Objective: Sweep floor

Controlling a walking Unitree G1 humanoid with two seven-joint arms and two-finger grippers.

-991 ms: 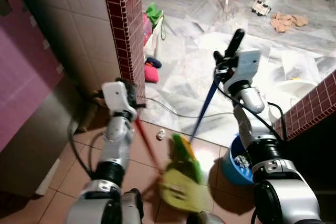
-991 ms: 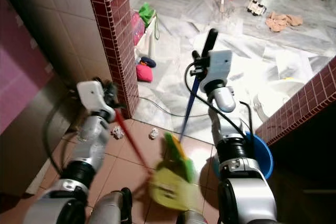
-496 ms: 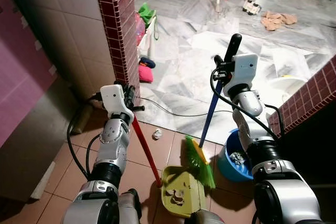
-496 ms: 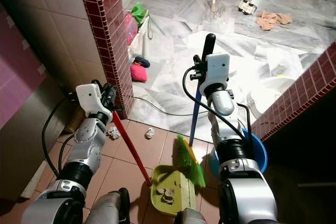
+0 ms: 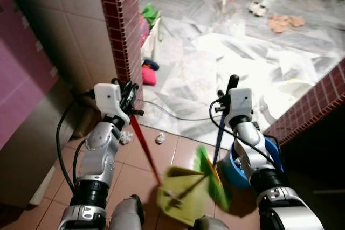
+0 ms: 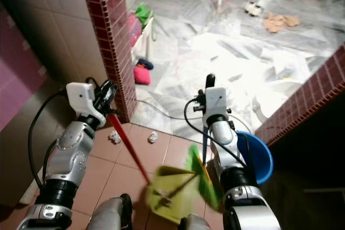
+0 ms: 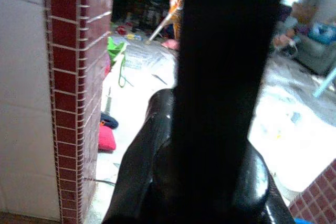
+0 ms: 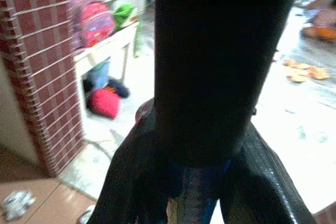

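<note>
Left gripper pinched on the top of the red dustpan handle; the handle slopes down and away from it to the yellow-green dustpan, which sits on the terracotta tile floor below and between the two grippers, blurred.

Right gripper clamped around the blue broom handle, black cap sticking up past the fingers. Green broom head is below this gripper, touching the dustpan's right edge; also blurred.

Blue bucket just beside the right forearm, on its outer side.

Two crumpled paper wads on the tiles: one between the grippers, near the marble floor edge; the other below the left gripper.

Red-tiled pillar stands close behind the left gripper. Black cable lies across the marble floor beyond both grippers.
</note>
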